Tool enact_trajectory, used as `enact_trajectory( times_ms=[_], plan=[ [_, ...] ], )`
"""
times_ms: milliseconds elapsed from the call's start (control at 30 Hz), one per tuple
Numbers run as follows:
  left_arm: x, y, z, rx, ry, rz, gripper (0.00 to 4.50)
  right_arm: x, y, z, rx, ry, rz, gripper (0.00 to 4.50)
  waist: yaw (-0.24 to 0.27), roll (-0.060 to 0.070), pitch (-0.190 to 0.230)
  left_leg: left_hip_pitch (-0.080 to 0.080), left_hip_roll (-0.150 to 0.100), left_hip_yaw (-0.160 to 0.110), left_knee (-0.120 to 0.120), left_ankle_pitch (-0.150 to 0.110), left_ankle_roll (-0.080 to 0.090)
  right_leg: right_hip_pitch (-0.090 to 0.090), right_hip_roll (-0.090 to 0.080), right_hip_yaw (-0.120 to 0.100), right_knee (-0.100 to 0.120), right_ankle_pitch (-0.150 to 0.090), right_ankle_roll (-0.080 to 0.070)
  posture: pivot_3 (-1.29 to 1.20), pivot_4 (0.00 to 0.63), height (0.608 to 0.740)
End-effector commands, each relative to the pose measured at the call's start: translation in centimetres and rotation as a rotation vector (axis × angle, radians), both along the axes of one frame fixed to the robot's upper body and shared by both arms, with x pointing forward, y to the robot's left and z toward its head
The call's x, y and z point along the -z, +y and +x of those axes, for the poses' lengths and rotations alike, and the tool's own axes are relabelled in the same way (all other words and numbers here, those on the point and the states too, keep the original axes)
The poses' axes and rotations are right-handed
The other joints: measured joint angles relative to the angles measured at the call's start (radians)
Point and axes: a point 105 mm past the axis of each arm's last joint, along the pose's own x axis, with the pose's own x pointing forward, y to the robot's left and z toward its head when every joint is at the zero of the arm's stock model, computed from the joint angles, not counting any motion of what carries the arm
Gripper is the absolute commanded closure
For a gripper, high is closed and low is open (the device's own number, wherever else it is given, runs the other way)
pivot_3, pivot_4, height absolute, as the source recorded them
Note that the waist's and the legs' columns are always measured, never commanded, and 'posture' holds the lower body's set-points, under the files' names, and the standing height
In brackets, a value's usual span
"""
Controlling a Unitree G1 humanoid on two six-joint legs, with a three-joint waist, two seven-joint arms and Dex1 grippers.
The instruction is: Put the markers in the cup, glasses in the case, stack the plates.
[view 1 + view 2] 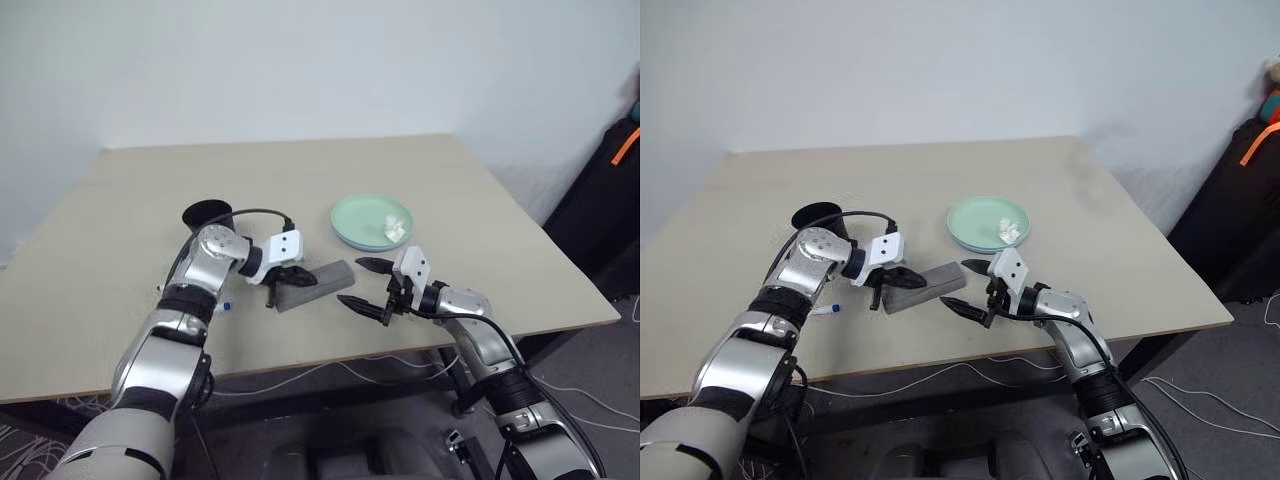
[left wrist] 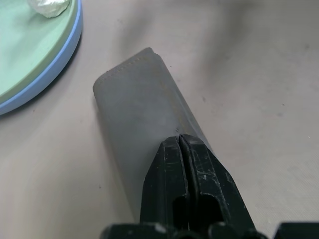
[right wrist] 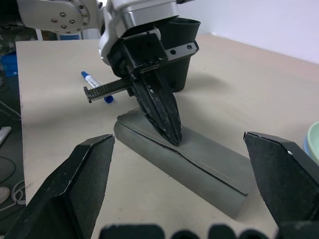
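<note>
Left pincer (image 3: 172, 132): pressed together, tips on top of grey case (image 3: 199, 164), mid-table (image 1: 120, 300). Right pincer (image 1: 365, 283): spread wide, just beside case. Plates (image 1: 360, 222): stacked, mint on blue. Blue-ended marker (image 3: 94, 84) beside black cup (image 3: 180, 55).

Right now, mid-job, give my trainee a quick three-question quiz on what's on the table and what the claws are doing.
1. True or false: the left claw is shut, its tip down on the grey case.
2. Which plate is on top of the stack?
A. mint green plate
B. light blue plate
C. they lie side by side
3. Fill in: the right claw is ____, near the case but not holding it.

Key: 1 true. 2 A; a white wad of paper lies on it. 3 open.
</note>
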Motion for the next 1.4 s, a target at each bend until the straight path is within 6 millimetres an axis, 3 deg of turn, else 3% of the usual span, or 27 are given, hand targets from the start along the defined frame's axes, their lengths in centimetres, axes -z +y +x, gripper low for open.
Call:
enact_trajectory(
  times_ms=[33, 200, 400, 600, 767, 1033, 1400],
  plan=[
    [-2.6, 0.9, 0.3, -0.032, -0.080, -0.045, 4.46, -1.5, 0.5, -0.1, -0.026, -0.055, 0.021, 0.00, -0.001, 0.000, 0.000, 0.000, 0.000, 0.000, 0.000, 0.000, 0.000, 0.000, 0.000, 0.000, 0.000, 0.000, 0.000, 0.00, 0.000, 0.740],
    [-4.1, 3.9, -0.5, -0.064, -0.074, -0.004, 4.46, -1.4, 0.5, -0.3, -0.037, -0.048, 0.014, 0.00, -0.001, 0.000, 0.000, 0.000, 0.000, 0.000, 0.000, 0.000, 0.000, -0.001, 0.000, 0.000, 0.000, 0.000, 0.000, 0.00, 0.000, 0.740],
    [-5.0, 8.9, -3.7, -0.022, 0.045, 0.175, 4.46, -1.3, 0.9, -0.2, -0.056, -0.044, 0.012, 0.00, -0.004, 0.000, 0.000, 0.000, 0.001, 0.001, -0.001, 0.000, 0.000, -0.001, 0.000, 0.000, 0.000, 0.000, 0.000, 0.00, 0.000, 0.740],
    [-4.5, 12.9, -4.9, -0.076, 0.127, 0.331, 2.53, -1.4, 1.4, 0.0, -0.067, -0.043, 0.017, 0.00, 0.001, 0.000, 0.000, 0.000, 0.001, 0.000, -0.001, 0.000, 0.000, 0.000, -0.003, -0.001, 0.000, 0.000, -0.001, 0.00, 0.000, 0.740],
    [-4.4, 14.0, -4.3, -0.095, 0.133, 0.379, 0.84, -1.5, 1.6, 0.1, -0.073, -0.043, 0.020, 0.00, 0.001, -0.001, 0.000, 0.000, 0.001, 0.000, -0.001, 0.000, 0.000, -0.001, -0.003, -0.002, -0.001, -0.001, 0.000, 0.00, 0.000, 0.740],
    [-3.1, 14.4, -3.3, -0.112, 0.170, 0.471, 0.84, -1.4, 1.6, 0.3, -0.070, -0.033, 0.021, 0.00, 0.000, -0.001, 0.000, -0.001, 0.000, 0.001, -0.001, 0.000, 0.000, -0.001, -0.002, -0.002, 0.000, 0.000, -0.001, 0.00, 0.000, 0.740],
    [0.2, 16.5, -4.0, -0.122, 0.231, 0.636, 0.84, -1.4, 1.3, 0.4, -0.059, -0.032, 0.013, 0.00, 0.001, -0.001, 0.000, 0.000, 0.001, 0.001, -0.001, 0.000, 0.000, -0.001, -0.002, -0.001, 0.000, 0.000, -0.001, 0.00, 0.000, 0.740]
  ],
)
